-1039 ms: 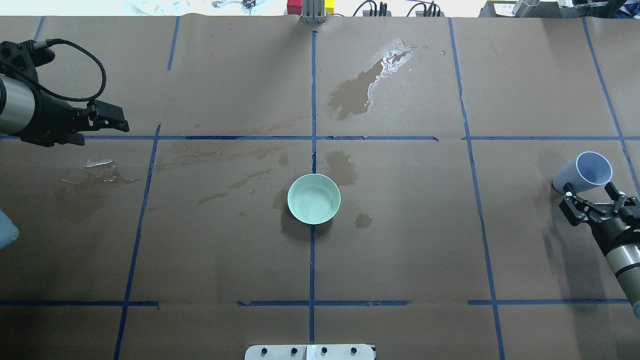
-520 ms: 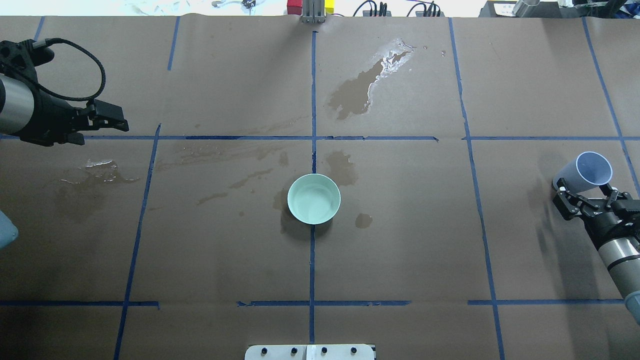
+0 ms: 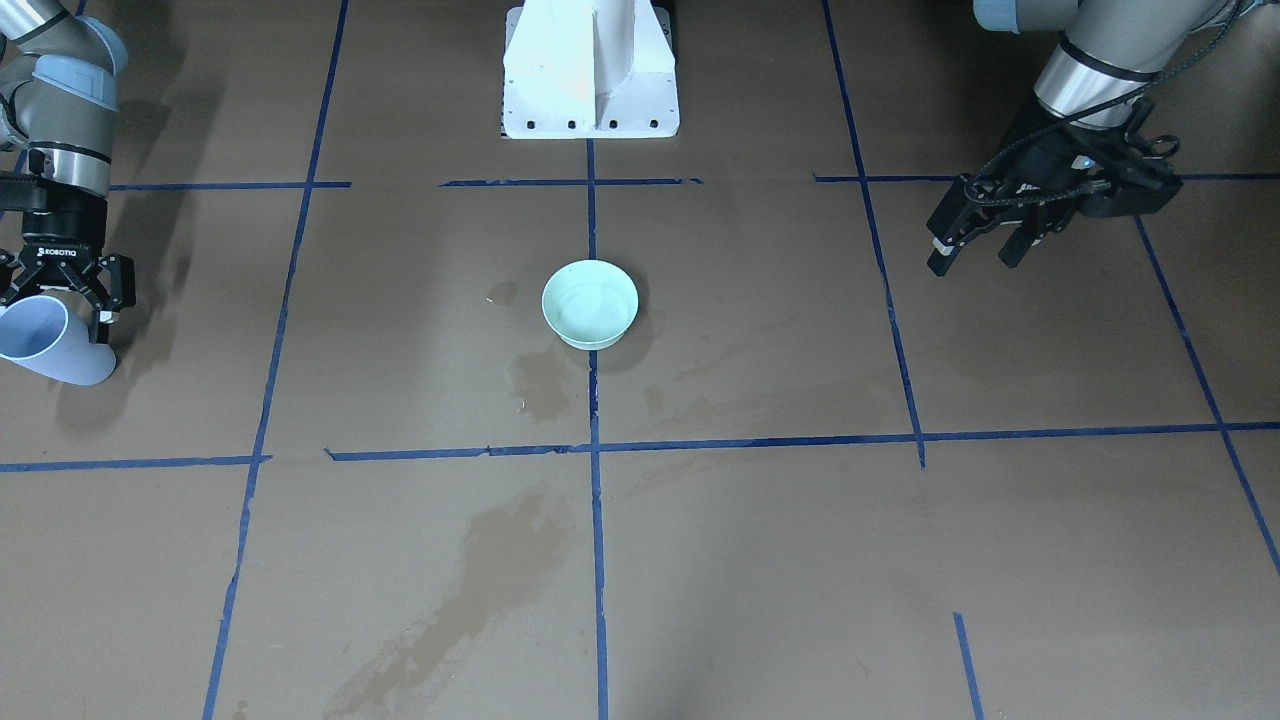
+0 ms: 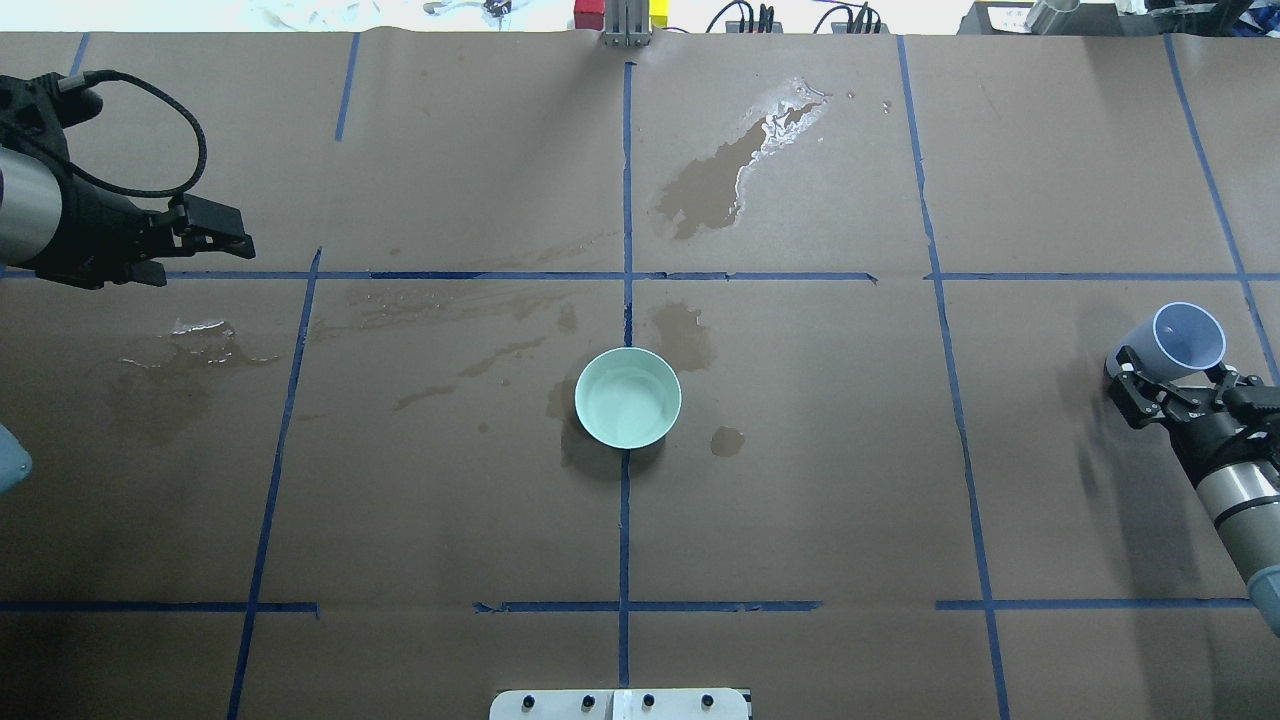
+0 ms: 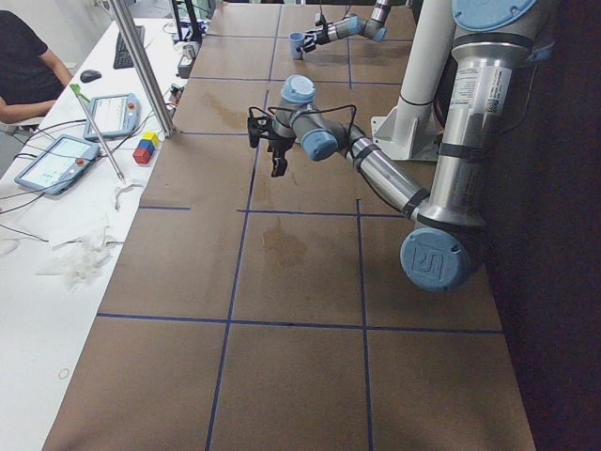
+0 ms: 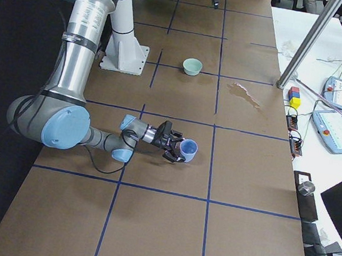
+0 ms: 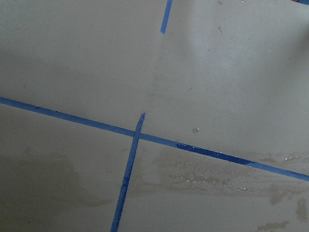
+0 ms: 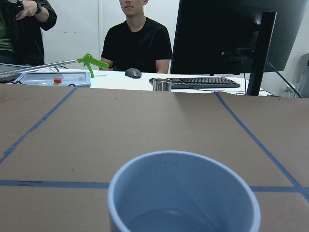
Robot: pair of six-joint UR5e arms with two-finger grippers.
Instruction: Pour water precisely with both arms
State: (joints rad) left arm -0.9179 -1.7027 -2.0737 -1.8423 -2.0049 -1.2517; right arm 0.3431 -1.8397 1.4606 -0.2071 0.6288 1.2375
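Note:
A pale blue cup (image 4: 1187, 338) stands at the table's right side. My right gripper (image 4: 1172, 370) is open around it, one finger on each side of its lower body. The front-facing view shows the same cup (image 3: 48, 345) under that gripper (image 3: 58, 300). In the right wrist view the cup (image 8: 183, 193) fills the lower frame, with a faint surface of water (image 8: 169, 220) low inside. A mint-green bowl (image 4: 628, 397) sits at the table's centre. My left gripper (image 4: 238, 232) hangs open and empty far to the left, and its fingers (image 3: 1008, 252) stand apart.
Brown paper with a blue tape grid covers the table. Wet patches lie behind the bowl (image 4: 735, 170) and on the left (image 4: 190, 345). The white pedestal (image 3: 590, 70) stands at the robot's side. People are at a desk (image 8: 137, 43) past the table's far edge.
My right gripper has moved forward until its fingers flank the cup, which has stayed put. My left arm has hardly moved.

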